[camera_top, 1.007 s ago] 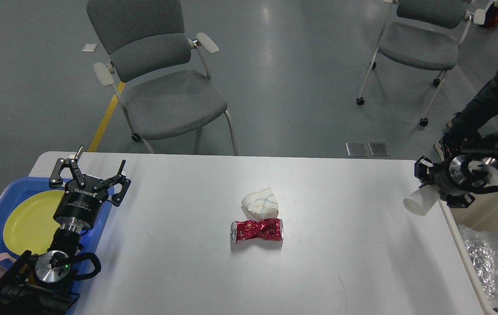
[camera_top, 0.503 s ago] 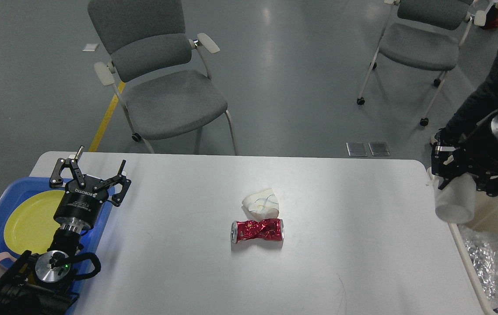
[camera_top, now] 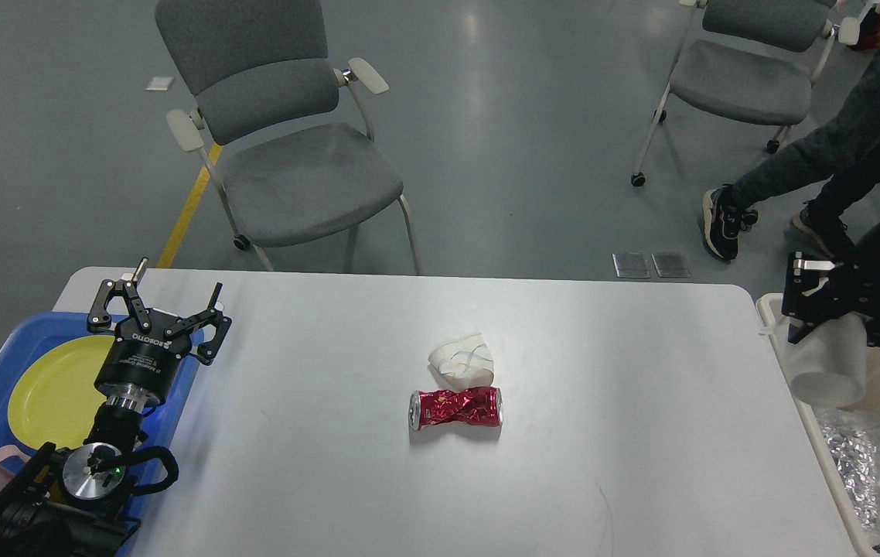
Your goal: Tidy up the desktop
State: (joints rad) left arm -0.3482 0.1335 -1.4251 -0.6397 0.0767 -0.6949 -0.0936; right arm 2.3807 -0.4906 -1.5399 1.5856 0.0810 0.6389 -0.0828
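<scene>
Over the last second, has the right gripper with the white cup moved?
Yes. The right gripper, holding the white cup, has swung rightward off the desktop, past its right edge, and now hangs over the bin beside it.

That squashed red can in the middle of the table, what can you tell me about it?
The crushed red can is a shiny metal drink can, badly crumpled and pinched in at its middle. It lies on its side on the white desktop, near the centre, with its silver top end facing the robot's left. Just behind it sits a crumpled white paper cup; the two look to be touching or nearly so. Neither gripper is near it. Any label is too creased to read.
</scene>
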